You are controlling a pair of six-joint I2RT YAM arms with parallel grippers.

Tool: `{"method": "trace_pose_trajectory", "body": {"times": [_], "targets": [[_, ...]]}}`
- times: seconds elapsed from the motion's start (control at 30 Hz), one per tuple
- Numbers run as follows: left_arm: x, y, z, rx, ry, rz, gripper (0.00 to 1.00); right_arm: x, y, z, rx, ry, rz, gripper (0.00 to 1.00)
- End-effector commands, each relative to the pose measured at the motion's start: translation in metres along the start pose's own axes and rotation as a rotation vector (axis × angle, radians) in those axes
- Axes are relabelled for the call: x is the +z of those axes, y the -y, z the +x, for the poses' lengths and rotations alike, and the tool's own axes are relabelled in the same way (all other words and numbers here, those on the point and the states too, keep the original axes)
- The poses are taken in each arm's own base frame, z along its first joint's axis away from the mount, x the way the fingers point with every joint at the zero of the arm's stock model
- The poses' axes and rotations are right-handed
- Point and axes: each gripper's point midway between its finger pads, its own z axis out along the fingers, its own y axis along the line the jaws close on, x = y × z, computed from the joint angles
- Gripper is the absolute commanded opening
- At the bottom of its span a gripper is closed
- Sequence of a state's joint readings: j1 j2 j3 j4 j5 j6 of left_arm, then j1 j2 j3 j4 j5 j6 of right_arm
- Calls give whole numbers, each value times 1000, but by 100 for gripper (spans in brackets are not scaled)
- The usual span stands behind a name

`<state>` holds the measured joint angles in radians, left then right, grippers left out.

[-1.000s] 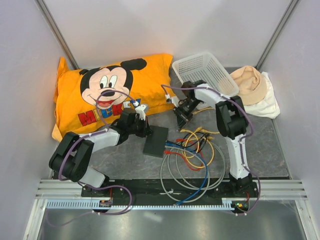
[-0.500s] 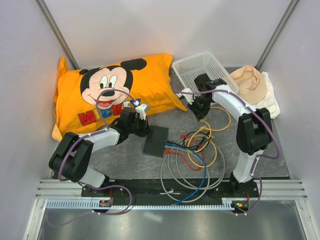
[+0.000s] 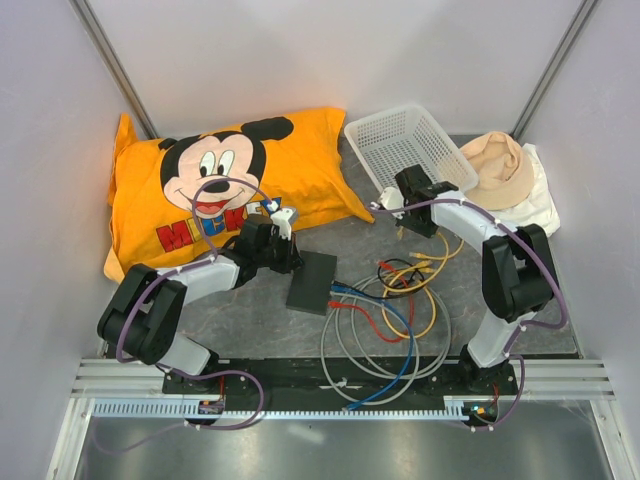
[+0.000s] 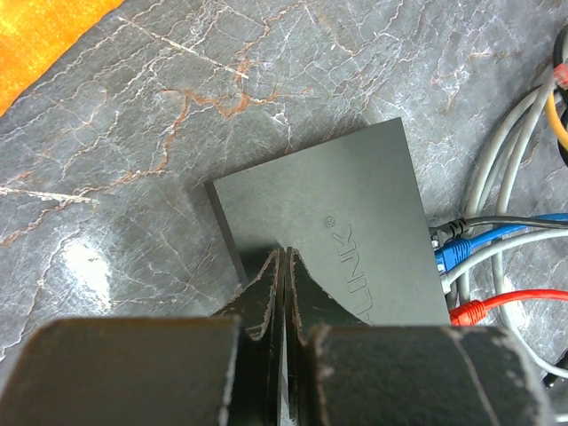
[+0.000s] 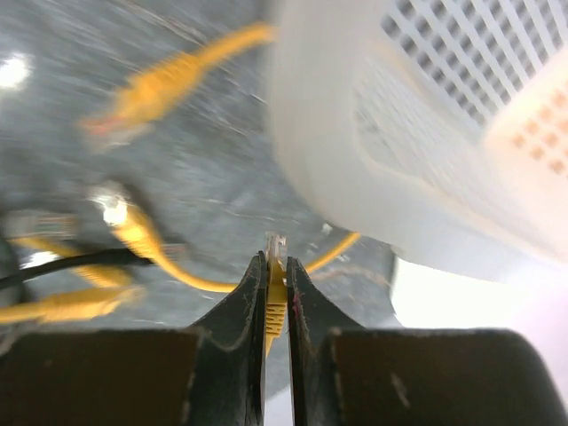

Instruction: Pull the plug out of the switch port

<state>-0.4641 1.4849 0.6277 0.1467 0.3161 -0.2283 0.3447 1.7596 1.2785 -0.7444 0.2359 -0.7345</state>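
The switch (image 3: pixel 312 282) is a flat black box on the grey table; it also shows in the left wrist view (image 4: pixel 342 222). Blue, grey and red plugs (image 4: pixel 457 253) sit in its right edge. My left gripper (image 3: pixel 290 262) is shut and presses down on the switch's back left corner. My right gripper (image 3: pixel 402 228) is shut on a yellow plug (image 5: pixel 275 282) with a clear tip, held free in the air beside the white basket (image 5: pixel 373 133), well away from the switch. Its yellow cable (image 3: pixel 440 250) trails back to the cable pile.
A white mesh basket (image 3: pixel 408 142) stands at the back right. A coil of grey, blue, red, yellow and black cables (image 3: pixel 385 320) lies right of the switch. An orange Mickey pillow (image 3: pixel 215 185) lies back left, beige and white cloth (image 3: pixel 510 180) far right.
My right gripper has drawn the yellow plug away from the switch, to the right and back toward the basket, then slightly forward; the yellow cable trails after it. The left gripper has stayed on the switch.
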Motion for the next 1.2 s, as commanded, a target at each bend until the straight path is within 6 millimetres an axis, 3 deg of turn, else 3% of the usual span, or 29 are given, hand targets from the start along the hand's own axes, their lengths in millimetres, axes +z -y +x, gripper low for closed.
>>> {"method": "trace_pose_trajectory", "body": {"times": [0.0,0.27,0.3,0.43,0.53,0.63,0.7,0.77,0.83,0.9,0.93,0.97,1.0,1.03,1.07,1.1,1.17], "targets": [[-5,-2,-7,45,23,-9,2,-16,53,20,46,-85,293,1],[-9,-2,-4,44,25,-4,1,-10,73,46,226,-139,374,2],[-10,-2,-3,43,26,-4,2,-10,73,47,254,-135,367,6],[-13,-4,4,37,21,-7,2,-11,67,37,331,-68,278,48],[-15,-4,5,32,26,-6,2,-26,64,15,400,30,205,57],[-16,-4,4,22,28,-5,1,-48,34,-29,439,247,-23,59],[-17,-4,-1,10,39,-13,2,-70,1,-59,429,414,-216,62],[-19,-4,-7,-13,52,-18,1,-81,-26,-78,417,477,-355,66],[-26,-1,-21,-35,78,-17,2,-90,-63,-102,367,515,-514,64],[-33,2,-22,-51,57,-5,2,-80,-87,-111,334,477,-578,56],[-40,7,-34,-54,78,5,2,-81,-106,-119,281,467,-605,46],[-44,11,-34,-63,61,24,2,-72,-119,-120,247,441,-629,42],[-49,17,-29,-65,27,49,1,-70,-130,-123,217,428,-647,39],[-57,28,-36,-3,38,105,2,-68,-146,-127,181,403,-666,34],[-65,52,-28,30,-3,247,1,-60,-154,-130,178,372,-685,31],[-71,65,-24,67,-29,322,2,-58,-159,-133,189,359,-705,29],[-80,90,4,192,-177,459,2,-53,-166,-140,207,347,-750,26]]}}
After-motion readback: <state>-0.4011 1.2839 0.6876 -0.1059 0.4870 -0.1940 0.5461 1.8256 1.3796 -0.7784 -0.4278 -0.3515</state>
